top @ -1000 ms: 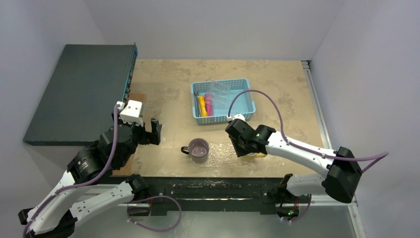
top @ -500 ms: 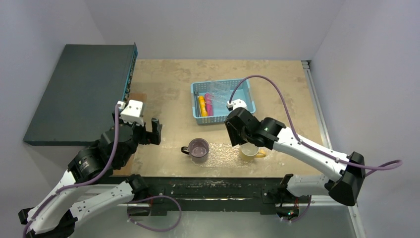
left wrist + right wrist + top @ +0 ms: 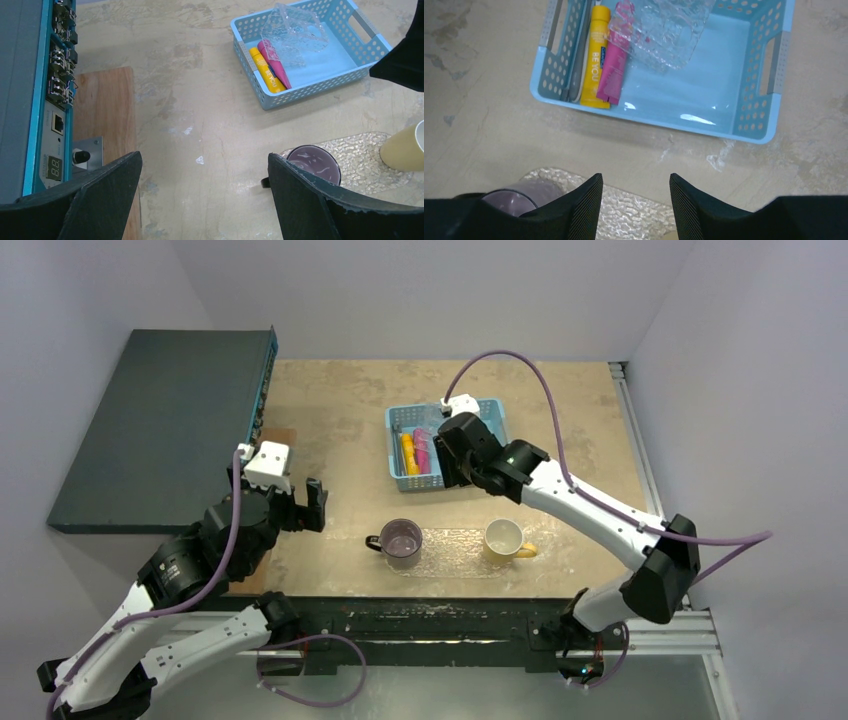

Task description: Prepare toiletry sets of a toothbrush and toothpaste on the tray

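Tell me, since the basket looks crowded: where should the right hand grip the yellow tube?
Probably its middle, from straight above, closing across its width. The yellow tube lies flat in the basket between toothbrushes and pink tube, so sideways approaches look blocked.

We read only one wording: "BE YOU", in white letters running along the yellow tube (image 3: 594, 65) that lies in the light-blue basket (image 3: 649, 120). A small blue mark above those letters is too fine for us to make out, as are the digits on the dark box's display (image 3: 51, 167)
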